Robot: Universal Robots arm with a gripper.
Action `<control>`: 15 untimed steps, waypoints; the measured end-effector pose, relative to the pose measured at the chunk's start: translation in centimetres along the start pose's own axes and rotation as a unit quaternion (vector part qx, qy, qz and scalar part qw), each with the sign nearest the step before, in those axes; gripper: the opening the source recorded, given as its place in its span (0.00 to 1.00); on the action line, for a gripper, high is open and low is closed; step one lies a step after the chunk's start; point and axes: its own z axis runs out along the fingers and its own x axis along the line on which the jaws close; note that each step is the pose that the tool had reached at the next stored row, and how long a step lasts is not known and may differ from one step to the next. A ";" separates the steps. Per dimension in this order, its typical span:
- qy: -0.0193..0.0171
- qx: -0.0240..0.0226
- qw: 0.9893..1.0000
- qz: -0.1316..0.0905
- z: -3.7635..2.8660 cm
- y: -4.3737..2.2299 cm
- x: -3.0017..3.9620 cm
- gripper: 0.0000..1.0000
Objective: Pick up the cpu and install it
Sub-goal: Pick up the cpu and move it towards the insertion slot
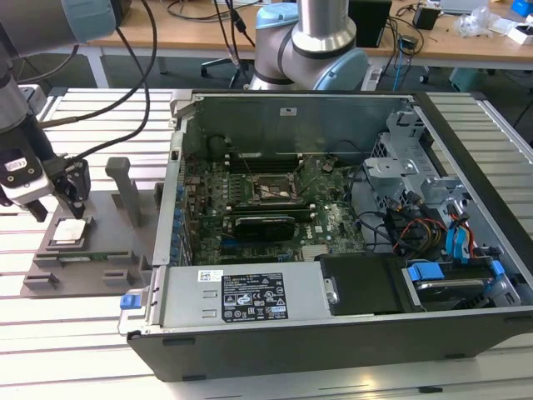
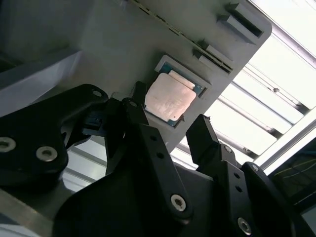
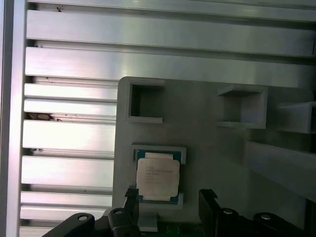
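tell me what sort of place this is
Probably a robotics lab or assembly test cell: a robot arm stands behind an open pc case on a slatted metal table, the cpu sits in a grey fixture beside it, and cabled desks run behind.

My pincer [image 1: 58,208] hangs at nine o'clock in the exterior view, pointing down, fingers [image 2: 148,133] spread apart.
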 end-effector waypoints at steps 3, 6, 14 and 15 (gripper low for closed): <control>0.000 0.000 1.000 -0.002 0.52 0.04 0.01 0.60; 0.000 0.000 1.000 -0.005 1.61 0.08 0.04 0.60; 0.000 0.000 1.000 -0.007 3.13 0.21 0.18 0.60; 0.000 0.000 1.000 -0.007 3.13 0.21 0.18 0.60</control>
